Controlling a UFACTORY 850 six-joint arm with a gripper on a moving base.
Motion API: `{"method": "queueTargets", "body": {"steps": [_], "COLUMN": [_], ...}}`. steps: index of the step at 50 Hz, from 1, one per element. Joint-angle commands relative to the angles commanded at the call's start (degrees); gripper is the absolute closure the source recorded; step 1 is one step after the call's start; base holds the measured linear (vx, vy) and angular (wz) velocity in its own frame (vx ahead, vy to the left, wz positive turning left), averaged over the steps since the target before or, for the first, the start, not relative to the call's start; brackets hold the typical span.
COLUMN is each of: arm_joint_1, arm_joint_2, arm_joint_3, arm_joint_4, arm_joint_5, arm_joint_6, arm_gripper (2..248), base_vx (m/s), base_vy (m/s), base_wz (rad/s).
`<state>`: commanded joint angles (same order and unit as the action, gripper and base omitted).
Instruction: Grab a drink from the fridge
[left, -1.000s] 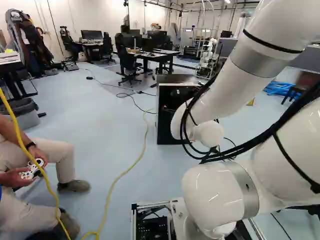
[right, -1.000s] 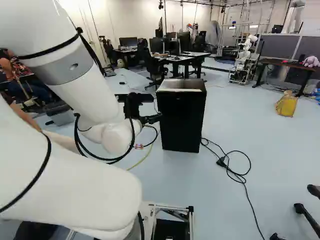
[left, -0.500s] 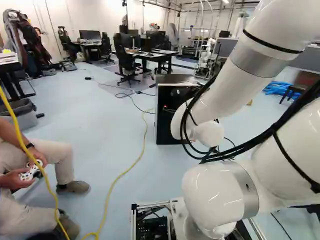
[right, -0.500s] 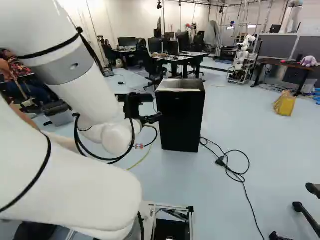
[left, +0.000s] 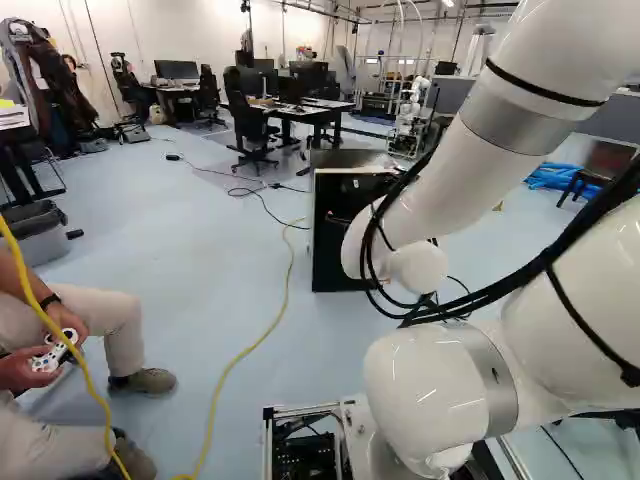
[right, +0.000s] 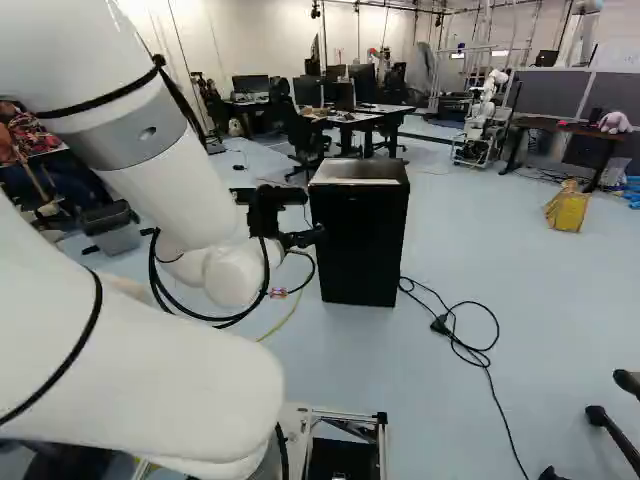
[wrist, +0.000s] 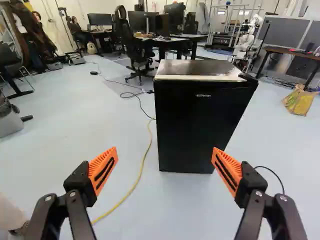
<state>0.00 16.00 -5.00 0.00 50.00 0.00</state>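
Note:
My gripper (right: 308, 237) is at the end of the arm, at the near left side of the fridge (right: 362, 245) in the right base view. The wrist view has the gripper (wrist: 165, 154) open, its orange-padded fingers wide apart with nothing between them. Ahead of it stands the small black fridge (wrist: 197, 125), upright on the floor, with a light top edge and its door apparently shut. In the left base view the arm covers part of the fridge (left: 332, 235). No drink can be seen.
A yellow cable (wrist: 136, 181) runs over the floor to the fridge; a black cord (right: 478, 352) lies coiled beside it. A seated person with a controller (left: 55, 350) is at the left. Desks (right: 350, 117), chairs, a yellow bag (right: 567, 208) and another robot (right: 484, 120) stand farther off.
The base has moved, turning slightly: the scene has shifted a little to the left in both base views. The arm keeps its pose against its lowest joint.

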Motion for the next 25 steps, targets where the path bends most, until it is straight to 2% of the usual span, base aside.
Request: {"method": "queueTargets", "body": {"steps": [15,25], "arm_joint_1": [0.0,0.0], "arm_joint_2": [0.0,0.0], "arm_joint_3": [0.0,0.0], "arm_joint_4": [0.0,0.0], "arm_joint_5": [0.0,0.0], "arm_joint_6": [0.0,0.0], "arm_gripper": [3,3], "base_vx": [0.106,0.069], "base_vy": [0.001,0.031], "base_wz": [-0.022,-0.017]}}
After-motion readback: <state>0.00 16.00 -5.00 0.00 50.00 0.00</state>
